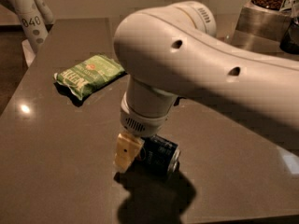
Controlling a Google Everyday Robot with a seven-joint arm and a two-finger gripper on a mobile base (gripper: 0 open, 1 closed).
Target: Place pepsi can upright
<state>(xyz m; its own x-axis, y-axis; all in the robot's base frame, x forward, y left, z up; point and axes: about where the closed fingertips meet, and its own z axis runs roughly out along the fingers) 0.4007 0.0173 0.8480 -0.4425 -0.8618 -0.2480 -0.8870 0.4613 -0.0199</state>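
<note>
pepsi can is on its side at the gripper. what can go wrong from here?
1. The pepsi can lies on its side on the smooth table, with the gripper low against it. It is round, so a nudge may roll it away.
2. The fingers hide part of the can, and it is not held yet. Tipping it upright might let it slip or topple.

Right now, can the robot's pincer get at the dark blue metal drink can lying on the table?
Probably yes. The pincer is down right against the dark blue metal drink can, which lies on its side; nothing stands between them, and the green chip bag lies well apart.
</note>
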